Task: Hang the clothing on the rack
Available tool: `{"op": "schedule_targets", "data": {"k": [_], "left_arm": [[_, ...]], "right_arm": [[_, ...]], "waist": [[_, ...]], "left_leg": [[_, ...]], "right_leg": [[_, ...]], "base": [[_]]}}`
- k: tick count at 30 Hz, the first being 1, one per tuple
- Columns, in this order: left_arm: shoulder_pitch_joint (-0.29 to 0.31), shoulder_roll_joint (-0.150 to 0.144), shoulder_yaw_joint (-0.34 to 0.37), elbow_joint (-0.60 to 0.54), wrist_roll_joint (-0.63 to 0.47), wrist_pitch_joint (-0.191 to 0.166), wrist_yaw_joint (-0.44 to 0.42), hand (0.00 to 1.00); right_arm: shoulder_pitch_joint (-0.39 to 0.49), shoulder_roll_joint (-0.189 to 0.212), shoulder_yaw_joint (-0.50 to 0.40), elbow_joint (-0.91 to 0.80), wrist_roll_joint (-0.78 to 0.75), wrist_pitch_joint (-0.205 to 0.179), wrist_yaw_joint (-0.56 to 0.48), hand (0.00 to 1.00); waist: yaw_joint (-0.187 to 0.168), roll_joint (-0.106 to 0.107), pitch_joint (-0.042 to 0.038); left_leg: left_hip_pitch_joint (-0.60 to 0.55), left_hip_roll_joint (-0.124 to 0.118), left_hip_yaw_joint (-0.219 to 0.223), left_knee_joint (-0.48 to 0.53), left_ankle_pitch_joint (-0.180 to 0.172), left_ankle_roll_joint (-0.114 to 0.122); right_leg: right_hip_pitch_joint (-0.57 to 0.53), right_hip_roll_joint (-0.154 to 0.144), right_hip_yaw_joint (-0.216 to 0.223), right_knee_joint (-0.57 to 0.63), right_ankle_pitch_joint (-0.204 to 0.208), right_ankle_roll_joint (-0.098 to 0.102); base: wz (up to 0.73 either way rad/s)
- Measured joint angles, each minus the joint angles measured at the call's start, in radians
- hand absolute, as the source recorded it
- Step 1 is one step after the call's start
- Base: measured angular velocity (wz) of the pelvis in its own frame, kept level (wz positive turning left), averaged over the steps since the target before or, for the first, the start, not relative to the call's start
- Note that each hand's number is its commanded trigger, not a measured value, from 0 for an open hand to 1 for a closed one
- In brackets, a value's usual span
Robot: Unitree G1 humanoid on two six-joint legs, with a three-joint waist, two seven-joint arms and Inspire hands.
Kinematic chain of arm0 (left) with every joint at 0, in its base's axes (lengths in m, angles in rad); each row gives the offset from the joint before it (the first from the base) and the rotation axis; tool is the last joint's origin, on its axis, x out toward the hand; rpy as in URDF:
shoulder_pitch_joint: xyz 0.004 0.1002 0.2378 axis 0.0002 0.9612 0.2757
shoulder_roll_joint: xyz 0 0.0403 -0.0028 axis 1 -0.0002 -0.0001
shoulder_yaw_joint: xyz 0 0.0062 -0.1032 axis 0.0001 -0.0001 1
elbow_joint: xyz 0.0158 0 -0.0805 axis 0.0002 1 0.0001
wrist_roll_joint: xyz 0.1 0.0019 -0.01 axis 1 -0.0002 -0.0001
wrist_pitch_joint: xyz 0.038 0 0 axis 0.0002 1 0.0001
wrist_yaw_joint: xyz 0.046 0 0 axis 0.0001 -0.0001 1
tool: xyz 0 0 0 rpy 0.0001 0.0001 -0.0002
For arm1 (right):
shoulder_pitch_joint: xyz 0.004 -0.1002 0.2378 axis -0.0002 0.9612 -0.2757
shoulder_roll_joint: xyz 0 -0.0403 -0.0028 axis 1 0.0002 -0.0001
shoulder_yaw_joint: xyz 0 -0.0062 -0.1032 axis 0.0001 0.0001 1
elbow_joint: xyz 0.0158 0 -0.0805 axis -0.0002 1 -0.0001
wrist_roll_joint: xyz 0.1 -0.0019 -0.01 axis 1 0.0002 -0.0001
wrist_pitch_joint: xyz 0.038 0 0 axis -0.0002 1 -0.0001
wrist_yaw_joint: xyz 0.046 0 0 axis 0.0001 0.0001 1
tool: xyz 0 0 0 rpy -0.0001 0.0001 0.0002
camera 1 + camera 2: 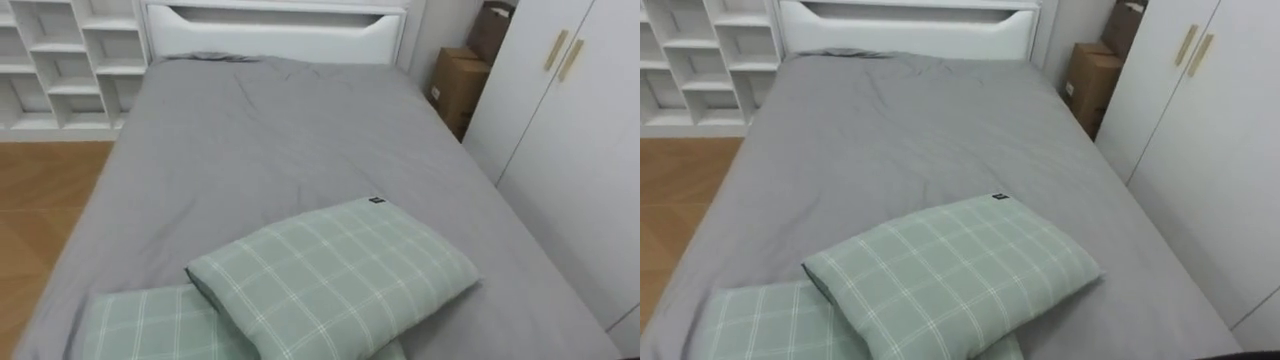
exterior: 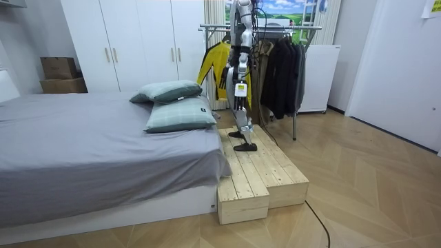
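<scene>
In the room view I stand on a wooden platform (image 2: 262, 172) at the end of the bed, facing along it. Right behind me is a metal clothes rack (image 2: 303, 29). A yellow and black garment (image 2: 209, 65) hangs at its end on the room view's left, and several dark garments (image 2: 281, 65) hang further right. My left hand (image 2: 240, 89) hangs low at my side, close to the yellow garment; whether it touches the cloth cannot be made out. The eye views look down on the grey bed (image 1: 270, 150).
Two green checked pillows (image 1: 335, 275) lie stacked on the near end of the bed. A white wardrobe (image 1: 570, 110) stands to the right, with cardboard boxes (image 1: 455, 85) beside it. White shelves (image 1: 70, 60) and wood floor (image 1: 40, 200) are on the left.
</scene>
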Motion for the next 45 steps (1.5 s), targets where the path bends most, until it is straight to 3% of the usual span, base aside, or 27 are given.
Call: {"op": "schedule_targets", "data": {"k": [3,7,18,29,33,45], "left_arm": [[-0.022,0.002,0.0,-0.008,0.024,-0.001,-0.016,0.0],[-0.019,0.005,-0.021,-0.008,0.024,-0.006,-0.017,0.0],[-0.013,0.008,-0.03,0.015,0.037,-0.013,-0.043,0.0],[-0.026,0.008,-0.039,0.015,0.045,-0.013,-0.076,0.0],[-0.025,0.007,-0.037,0.015,0.099,-0.013,-0.09,0.0],[-0.025,-0.002,-0.038,0.026,0.132,0.031,-0.145,0.0]], "right_arm": [[0.003,0.0,-0.002,0.001,0.005,-0.01,0.016,0.0],[0.019,0.0,-0.013,-0.003,0.028,-0.036,0.029,0.0],[0.034,-0.001,-0.044,0.001,0.026,-0.047,0.036,0.0],[0.026,0.0,-0.037,0.001,0.031,-0.033,0.036,0.0],[0.028,0.0,-0.032,0.001,0.03,-0.033,0.037,0.0],[0.034,0.0,-0.033,0.004,0.03,-0.023,0.039,0.0]], "waist": [[-0.012,0.001,-0.0007],[-0.026,0.004,-0.0018],[-0.033,0.016,-0.0096],[-0.035,0.021,-0.0071],[-0.029,0.021,-0.0064],[-0.027,0.024,-0.0005]], "left_leg": [[0.001,0.001,-0.006,0.0,0.0,-0.001],[0.001,0.001,-0.004,-0.001,0.0,-0.001],[0.003,0.001,-0.002,0.0,0.001,-0.001],[0.002,0.001,-0.013,0.0,0.001,-0.002],[0.002,0.001,-0.013,0.0,0.001,-0.002],[0.002,0.001,-0.013,-0.001,0.002,-0.002]], "right_leg": [[0.005,0.009,0.033,-0.008,0.001,-0.001],[0.004,0.01,0.036,-0.008,0.001,-0.001],[0.006,0.01,0.038,-0.008,0.002,-0.003],[0.009,0.011,0.038,-0.008,0.003,-0.004],[0.009,0.01,0.038,-0.008,0.003,-0.004],[0.011,0.011,0.039,-0.01,0.002,-0.004]], "base": [[0.06],[-0.01],[0.0],[0.03],[0.0],[0.0]]}}
